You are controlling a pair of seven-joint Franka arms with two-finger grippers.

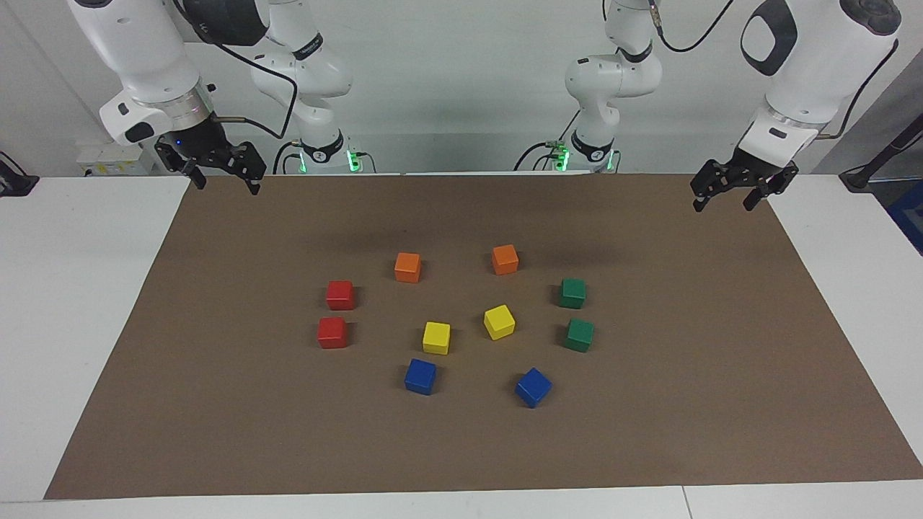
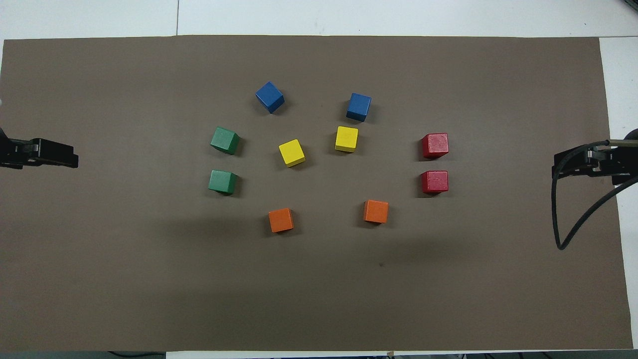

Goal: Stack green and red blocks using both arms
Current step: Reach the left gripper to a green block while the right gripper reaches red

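Note:
Two dark green blocks lie apart on the brown mat toward the left arm's end, one nearer to the robots [image 1: 572, 293] [image 2: 222, 181] and one farther [image 1: 579, 335] [image 2: 225, 140]. Two red blocks lie apart toward the right arm's end, one nearer [image 1: 339, 295] [image 2: 434, 182] and one farther [image 1: 332, 332] [image 2: 434, 145]. My left gripper [image 1: 725, 200] [image 2: 50, 153] is open and empty, raised over the mat's edge at its own end. My right gripper [image 1: 225, 180] [image 2: 578, 164] is open and empty, raised over the mat's edge at its end. Both arms wait.
Between the green and red pairs lie two orange cubes [image 1: 407, 267] [image 1: 505, 259] nearest the robots, two yellow cubes [image 1: 436, 337] [image 1: 499, 321] in the middle, and two blue cubes [image 1: 420, 376] [image 1: 533, 387] farthest. The brown mat [image 1: 216, 404] covers the white table.

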